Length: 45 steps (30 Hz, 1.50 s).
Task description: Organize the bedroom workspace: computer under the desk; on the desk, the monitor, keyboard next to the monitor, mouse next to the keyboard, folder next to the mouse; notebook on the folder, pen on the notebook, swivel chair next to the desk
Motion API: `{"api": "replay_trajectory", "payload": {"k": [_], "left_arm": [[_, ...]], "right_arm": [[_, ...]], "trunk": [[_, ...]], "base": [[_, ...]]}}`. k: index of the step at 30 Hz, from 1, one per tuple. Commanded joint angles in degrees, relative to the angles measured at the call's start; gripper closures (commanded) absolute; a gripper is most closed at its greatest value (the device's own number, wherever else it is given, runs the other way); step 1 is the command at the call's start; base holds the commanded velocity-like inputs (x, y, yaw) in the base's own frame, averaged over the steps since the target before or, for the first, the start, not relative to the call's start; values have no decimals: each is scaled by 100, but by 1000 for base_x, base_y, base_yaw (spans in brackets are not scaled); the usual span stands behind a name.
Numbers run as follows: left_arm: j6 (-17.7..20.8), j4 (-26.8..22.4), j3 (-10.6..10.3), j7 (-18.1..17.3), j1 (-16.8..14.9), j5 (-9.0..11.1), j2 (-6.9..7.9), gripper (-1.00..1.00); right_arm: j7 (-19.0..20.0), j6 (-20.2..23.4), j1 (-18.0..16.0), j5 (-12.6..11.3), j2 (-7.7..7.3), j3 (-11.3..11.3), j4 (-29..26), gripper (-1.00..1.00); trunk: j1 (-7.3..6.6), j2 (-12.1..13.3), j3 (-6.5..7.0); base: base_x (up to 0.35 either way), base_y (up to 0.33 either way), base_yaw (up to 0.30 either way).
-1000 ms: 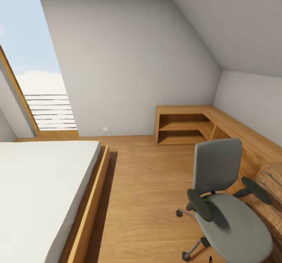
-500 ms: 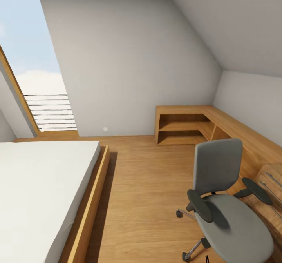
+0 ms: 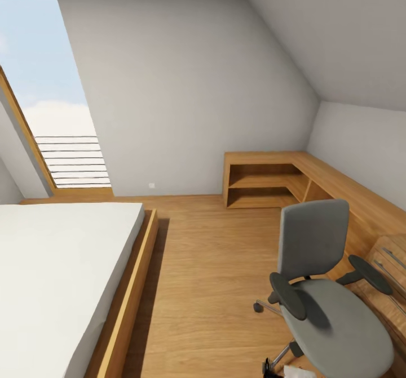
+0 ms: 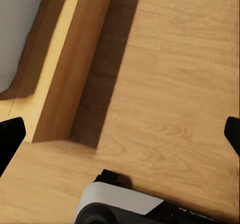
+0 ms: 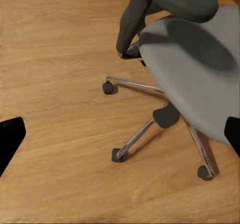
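— Two hands spread wide, empty. Swivel chair (image 5: 200,68) just under right hand (image 5: 120,134), seat bare.
— Approaching; folder unseen. Next: turn toward table (image 3: 361,198), locate things.

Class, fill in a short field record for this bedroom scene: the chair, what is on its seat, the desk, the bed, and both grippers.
swivel chair: grey, on the wood floor, beside the desk
seat: bare, no folder on it
desk: wooden, along the right wall, top bare where visible
bed: white mattress, wooden frame
left gripper: open, over the floor by the bed frame
right gripper: open, above the chair's wheeled base
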Motion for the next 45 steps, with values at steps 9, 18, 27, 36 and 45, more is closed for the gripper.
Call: {"api": "replay_trajectory", "payload": {"k": [9,18,27,36,45], "left_arm": [[336,-20,-48,6,-196,18,-98,-100],[360,-28,-80,-4,-222,18,-101,-100],[150,-45,-88,-5,-225,18,-105,-100],[-11,-55,-88,-5,-224,18,-93,-100],[-22,-55,-88,-5,-225,18,-93,-100]], "right_arm": [[131,957,-36,-42,22,19,-540,-100],[283,479,-40,-13,53,55,-288,-100],[937,343,-40,17,60,71,81,-100],[1222,328,-40,9,65,64,133,-100],[1244,327,-40,8,63,61,136,-100]], "trunk": [[3,-13,-13],[3,-13,-13],[3,-13,-13],[3,-13,-13],[3,-13,-13]], "base": [[0,0,0],[0,0,0],[0,0,0],[0,111,0],[19,183,0]]}}
